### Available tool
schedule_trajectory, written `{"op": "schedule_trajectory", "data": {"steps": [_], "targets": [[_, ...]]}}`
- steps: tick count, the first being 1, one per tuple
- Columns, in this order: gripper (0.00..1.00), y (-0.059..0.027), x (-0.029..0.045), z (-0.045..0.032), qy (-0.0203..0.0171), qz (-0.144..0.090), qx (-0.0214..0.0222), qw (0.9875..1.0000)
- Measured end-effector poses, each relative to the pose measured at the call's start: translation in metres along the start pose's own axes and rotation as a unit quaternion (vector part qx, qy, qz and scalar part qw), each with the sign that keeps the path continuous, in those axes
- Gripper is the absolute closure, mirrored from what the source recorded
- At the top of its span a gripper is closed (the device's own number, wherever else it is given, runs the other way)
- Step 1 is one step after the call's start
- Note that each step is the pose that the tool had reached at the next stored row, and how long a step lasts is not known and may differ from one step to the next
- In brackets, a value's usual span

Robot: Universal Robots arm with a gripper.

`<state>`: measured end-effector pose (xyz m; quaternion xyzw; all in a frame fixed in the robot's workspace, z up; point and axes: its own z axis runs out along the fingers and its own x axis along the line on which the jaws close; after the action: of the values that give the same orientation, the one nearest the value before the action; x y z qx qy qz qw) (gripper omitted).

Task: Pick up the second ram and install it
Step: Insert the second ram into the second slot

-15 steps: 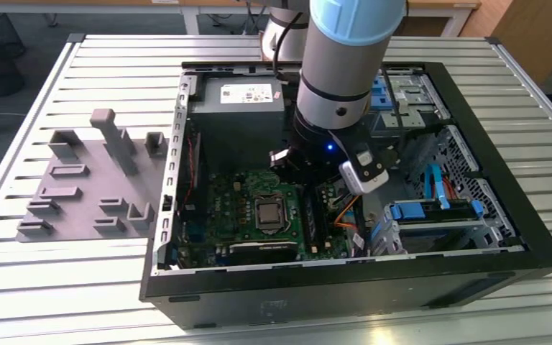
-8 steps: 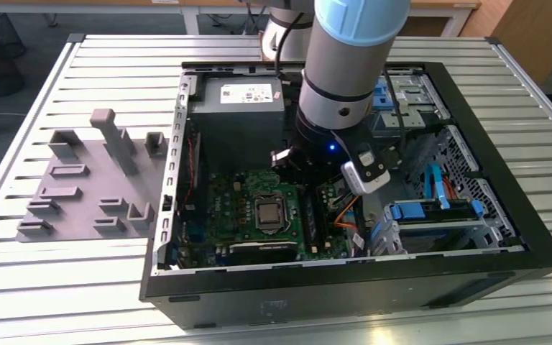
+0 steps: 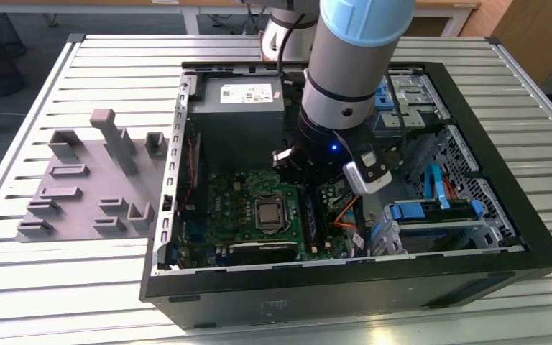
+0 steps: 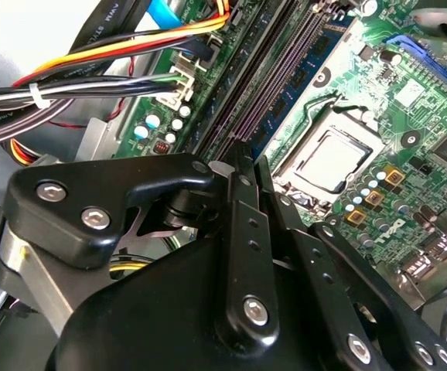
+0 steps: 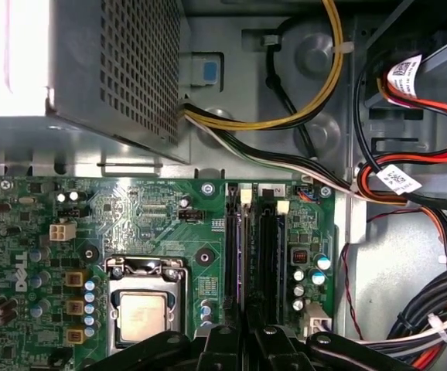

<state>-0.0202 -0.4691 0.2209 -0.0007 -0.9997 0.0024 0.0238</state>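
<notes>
The second ram (image 5: 240,263) stands on edge along the memory slots (image 5: 267,263), at three o'clock of the processor socket (image 3: 269,213) in the exterior view. The gripper (image 5: 247,334) sits right over its far end; whether it's clamping, I cannot tell. The risk is a tilted push leaving one end unseated, or snagging the cables (image 5: 378,174) nearby.

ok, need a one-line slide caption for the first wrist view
Gripper poised directly over the motherboard's memory slots, beside the CPU socket and below the power supply.
</notes>
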Motion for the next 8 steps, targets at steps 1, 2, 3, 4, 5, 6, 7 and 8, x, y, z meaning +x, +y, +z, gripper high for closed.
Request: {"op": "schedule_trajectory", "data": {"steps": [1, 2, 3, 4, 5, 6, 7, 8], "targets": [[0.86, -0.0002, 0.0, 0.0003, 0.0, 0.0, 0.0, 1.0], [0.86, -0.0004, 0.0, 0.0007, 0.0, 0.0, 0.0001, 1.0], [0.86, -0.0005, -0.0001, 0.0015, 0.0, 0.0, 0.0001, 1.0], [0.86, -0.0006, -0.0002, 0.0024, 0.0001, 0.0, 0.0002, 1.0], [0.86, -0.0005, -0.0002, 0.0033, 0.0, 0.0, 0.0001, 1.0], [0.86, -0.0005, -0.0003, 0.0042, 0.0001, 0.0, 0.0001, 1.0], [0.86, -0.0005, -0.0003, 0.005, 0.0001, 0.0, 0.0001, 1.0], [0.86, -0.0005, -0.0003, 0.0059, 0.0, 0.0, 0.0001, 1.0]]}}
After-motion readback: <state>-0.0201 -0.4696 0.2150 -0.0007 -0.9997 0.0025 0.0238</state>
